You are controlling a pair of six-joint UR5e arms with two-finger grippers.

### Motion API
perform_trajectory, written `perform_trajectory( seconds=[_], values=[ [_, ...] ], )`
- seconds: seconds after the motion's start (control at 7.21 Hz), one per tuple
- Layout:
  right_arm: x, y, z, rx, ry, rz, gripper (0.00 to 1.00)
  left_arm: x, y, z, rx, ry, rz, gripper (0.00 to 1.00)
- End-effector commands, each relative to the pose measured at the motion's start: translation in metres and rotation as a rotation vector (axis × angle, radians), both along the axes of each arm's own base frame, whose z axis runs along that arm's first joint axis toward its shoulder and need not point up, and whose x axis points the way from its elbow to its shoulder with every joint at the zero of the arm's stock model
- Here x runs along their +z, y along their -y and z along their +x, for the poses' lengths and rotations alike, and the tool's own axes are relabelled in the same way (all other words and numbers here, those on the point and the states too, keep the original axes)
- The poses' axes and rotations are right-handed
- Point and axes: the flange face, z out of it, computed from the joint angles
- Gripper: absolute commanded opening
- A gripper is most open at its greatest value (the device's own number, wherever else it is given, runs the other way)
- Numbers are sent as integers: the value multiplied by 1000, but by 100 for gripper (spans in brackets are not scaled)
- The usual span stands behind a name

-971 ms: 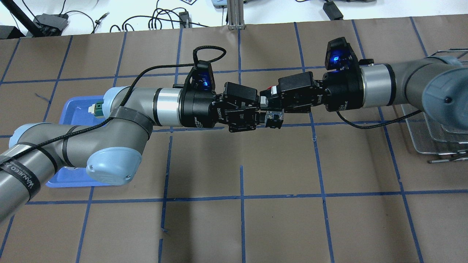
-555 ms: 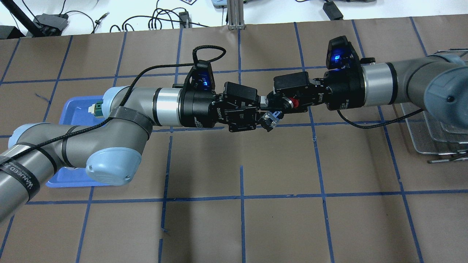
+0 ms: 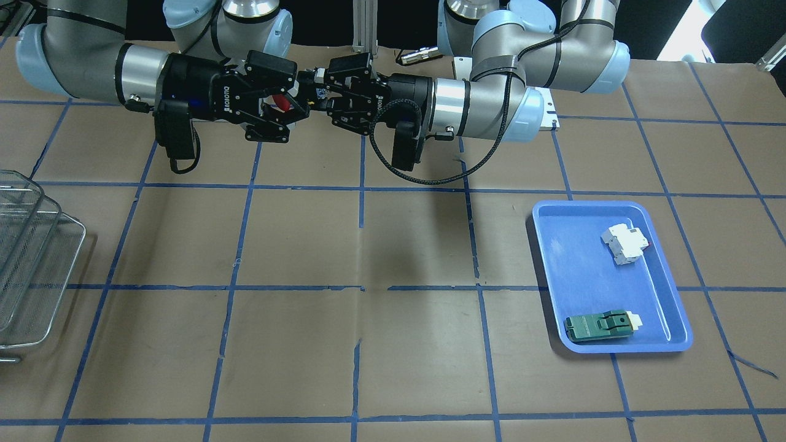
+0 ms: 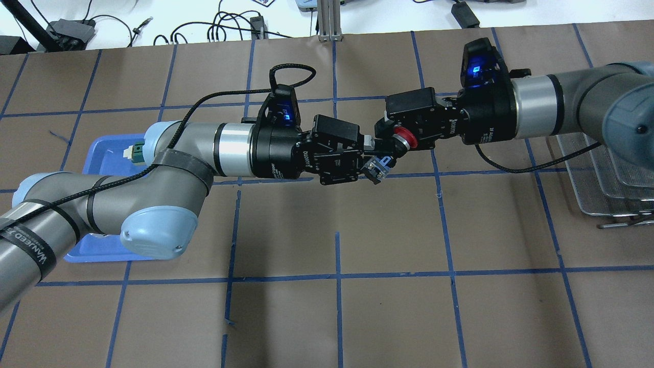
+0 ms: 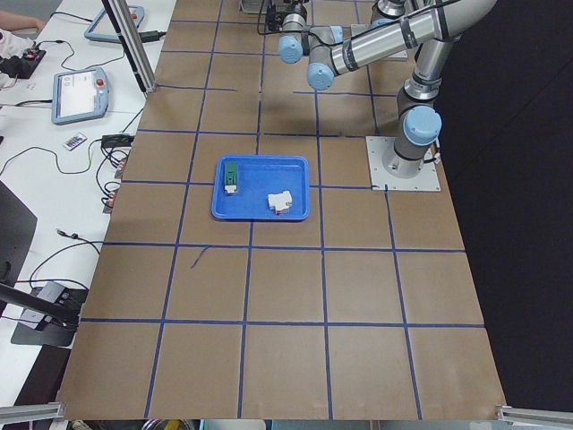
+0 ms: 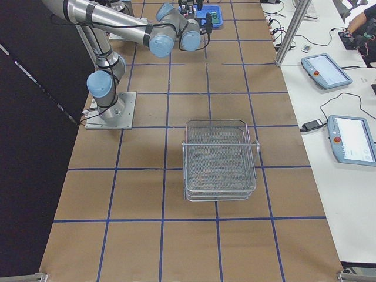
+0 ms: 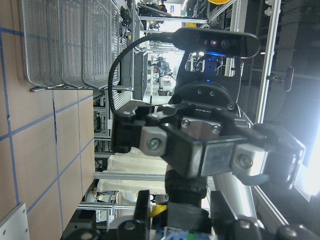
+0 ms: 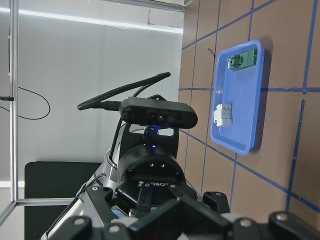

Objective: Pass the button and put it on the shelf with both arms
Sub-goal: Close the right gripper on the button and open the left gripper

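Two end effectors meet above the bench [image 4: 388, 230]: the right end effector [image 4: 393, 139] is shut beside the button [image 4: 405, 138], while the left end effector [image 4: 365, 156] has its fingers apart around the button's body.

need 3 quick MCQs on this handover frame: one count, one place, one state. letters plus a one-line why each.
1. Parts lying in the blue tray:
A. one
B. two
C. three

2. The button is:
A. in the tray
B. in an operator's hand
C. up in the air between the left end effector and the right end effector

3. The green module:
A. lies flat inside the tray
B. stands on end
C. hangs over the tray's rim

Key:
1 B: the front-facing view shows only a white breaker block and the green module in the tray.
2 C: the overhead view shows the red cap at the right end effector's fingers, above the table, tip to tip with the left one.
3 A: its broad face is up and it sits within the rim.
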Motion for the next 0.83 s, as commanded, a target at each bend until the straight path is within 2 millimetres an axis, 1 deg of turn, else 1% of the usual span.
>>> perform_trajectory(
  seconds=[0.0,0.28,0.42,0.55,0.69],
  values=[
    [-1,3,-9,-14,-6,-7,93,0,0,0,0,0,0,0],
    [-7,3,-40,-20,-76,7,98,1,0,0,0,0,-2,0],
    [-9,2,-46,-11,-99,11,98,1,0,0,0,0,-2,0],
    [-7,-2,-45,-9,-101,25,96,0,0,0,0,0,-2,0],
    [6,-14,-40,-19,-103,42,85,1,0,0,0,0,-2,0]
  ],
)
